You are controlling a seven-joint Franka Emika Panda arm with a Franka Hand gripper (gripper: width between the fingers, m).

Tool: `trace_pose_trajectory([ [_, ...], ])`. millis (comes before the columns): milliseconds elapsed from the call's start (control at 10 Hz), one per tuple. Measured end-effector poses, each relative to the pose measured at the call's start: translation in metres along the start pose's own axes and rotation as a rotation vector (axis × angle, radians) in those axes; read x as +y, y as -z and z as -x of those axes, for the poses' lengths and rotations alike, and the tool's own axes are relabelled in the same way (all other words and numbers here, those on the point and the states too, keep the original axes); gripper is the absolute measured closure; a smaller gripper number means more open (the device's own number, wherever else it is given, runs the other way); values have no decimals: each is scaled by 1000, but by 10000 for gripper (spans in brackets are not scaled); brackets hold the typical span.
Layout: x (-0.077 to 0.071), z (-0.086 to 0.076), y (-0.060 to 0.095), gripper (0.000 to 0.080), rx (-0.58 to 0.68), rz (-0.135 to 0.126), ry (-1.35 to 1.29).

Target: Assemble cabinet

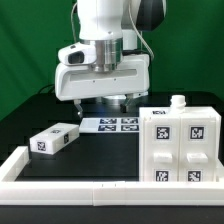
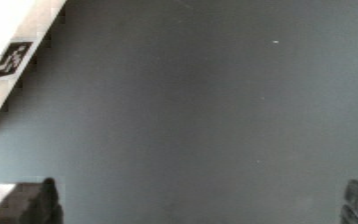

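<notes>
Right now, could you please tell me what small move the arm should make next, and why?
Probably shift toward the exterior view's left and lower over the small box part, which lies loose, apart from the cabinet shell. The fingers stand open with nothing between them, above bare table by the marker board.

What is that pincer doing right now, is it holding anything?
Pincer: open wide, holding nothing.
</notes>
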State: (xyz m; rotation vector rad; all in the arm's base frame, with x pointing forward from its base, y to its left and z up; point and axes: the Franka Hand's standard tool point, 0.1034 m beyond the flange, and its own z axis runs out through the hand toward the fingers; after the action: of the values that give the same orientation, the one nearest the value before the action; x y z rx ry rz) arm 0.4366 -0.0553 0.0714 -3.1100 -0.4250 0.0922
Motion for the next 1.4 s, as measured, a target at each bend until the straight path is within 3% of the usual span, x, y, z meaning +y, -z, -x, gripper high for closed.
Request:
trace_pose_trajectory([
  [200, 2, 2, 0, 2, -1, 0, -6],
  [600, 54, 50, -15, 2, 8, 26, -52],
  [1000, 47, 44, -15, 2, 13, 16, -210],
  [1100, 53, 44, -15, 2, 11, 16, -266],
  [1300, 85, 54, -21, 2, 9, 15, -383],
  [1400, 93, 56, -21, 2, 15, 13, -443],
])
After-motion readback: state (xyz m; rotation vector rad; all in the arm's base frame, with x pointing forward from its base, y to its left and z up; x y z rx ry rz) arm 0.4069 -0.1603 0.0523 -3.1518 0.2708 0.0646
